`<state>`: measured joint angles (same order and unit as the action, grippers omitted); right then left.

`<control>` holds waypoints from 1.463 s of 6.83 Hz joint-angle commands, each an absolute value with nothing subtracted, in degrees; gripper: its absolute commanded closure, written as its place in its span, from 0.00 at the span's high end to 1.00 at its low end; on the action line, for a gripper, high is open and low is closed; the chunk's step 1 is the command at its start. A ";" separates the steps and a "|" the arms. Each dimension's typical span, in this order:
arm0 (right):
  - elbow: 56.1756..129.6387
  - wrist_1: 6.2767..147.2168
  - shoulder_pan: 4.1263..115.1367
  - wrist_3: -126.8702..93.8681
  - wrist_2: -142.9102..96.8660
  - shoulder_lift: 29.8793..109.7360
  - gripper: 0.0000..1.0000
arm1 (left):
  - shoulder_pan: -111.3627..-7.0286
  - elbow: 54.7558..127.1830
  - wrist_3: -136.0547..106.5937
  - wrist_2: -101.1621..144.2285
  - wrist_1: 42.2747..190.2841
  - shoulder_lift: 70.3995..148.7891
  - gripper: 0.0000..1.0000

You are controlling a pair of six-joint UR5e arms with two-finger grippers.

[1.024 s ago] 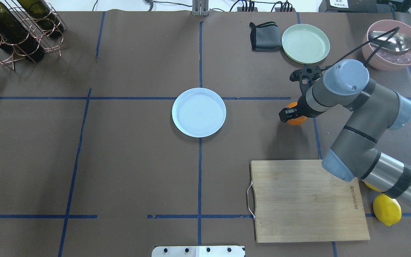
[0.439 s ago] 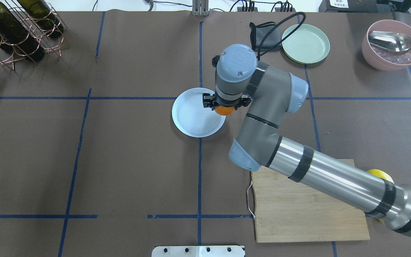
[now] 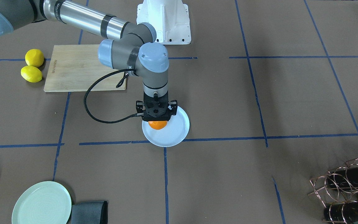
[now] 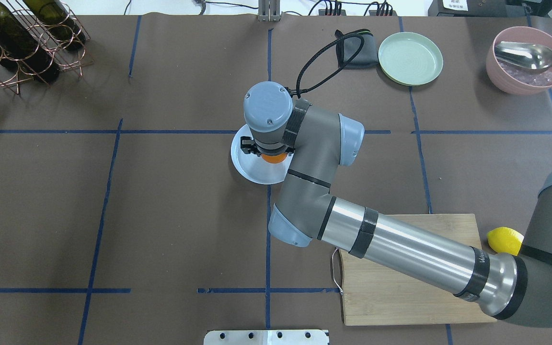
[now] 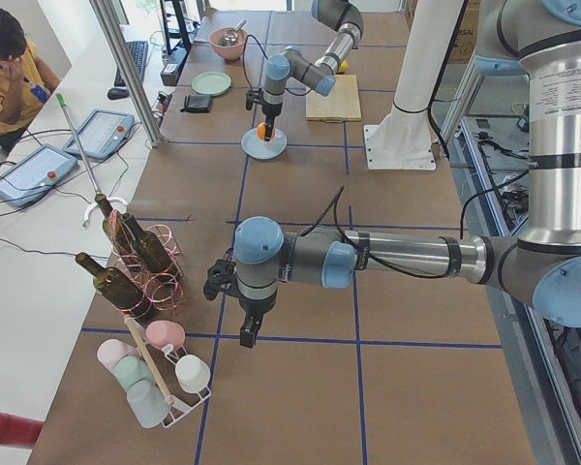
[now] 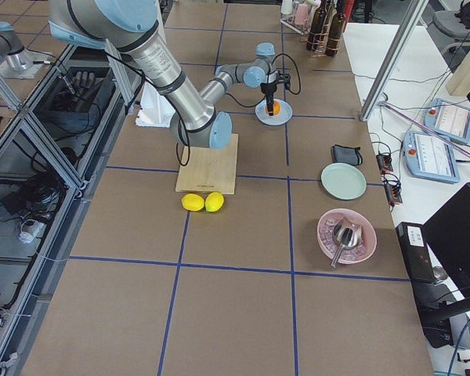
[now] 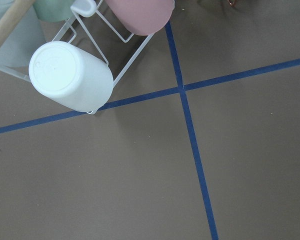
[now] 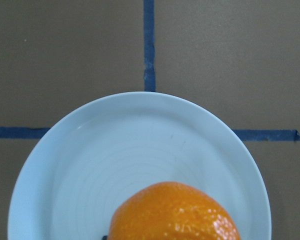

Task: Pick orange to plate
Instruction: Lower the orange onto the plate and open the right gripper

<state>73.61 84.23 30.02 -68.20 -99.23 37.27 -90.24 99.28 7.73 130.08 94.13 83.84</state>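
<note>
While the right gripper [image 3: 157,120] holds the orange [image 3: 158,125] clamped over the plate [image 3: 176,132] mid-frame, lowering and release seem next.

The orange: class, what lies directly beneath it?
The plate lies beneath the orange, its pale rim showing around it. The right gripper hides the orange's top; whether fruit touches plate cannot be seen.
</note>
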 commanded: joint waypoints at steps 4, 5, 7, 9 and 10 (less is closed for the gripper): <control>72.08 83.85 29.71 -70.40 -96.94 36.22 0.43 | -90.26 99.32 7.73 130.08 94.13 83.85 1.00; 69.63 83.85 29.71 -70.75 -96.94 34.30 0.82 | -90.26 99.32 7.73 130.17 94.13 83.85 1.00; 68.29 83.76 29.44 -72.33 -96.94 33.84 1.00 | -90.18 99.32 7.73 130.08 94.13 83.85 1.00; 68.38 83.93 29.44 -71.99 -97.12 33.66 1.00 | -90.26 99.23 7.73 130.08 94.13 83.85 1.00; 68.81 84.20 29.88 -71.46 -97.64 33.66 1.00 | -90.26 99.23 7.73 130.08 94.13 83.85 1.00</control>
<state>68.47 83.93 29.54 -71.94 -97.19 33.70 -90.24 99.26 7.73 130.08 94.13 83.85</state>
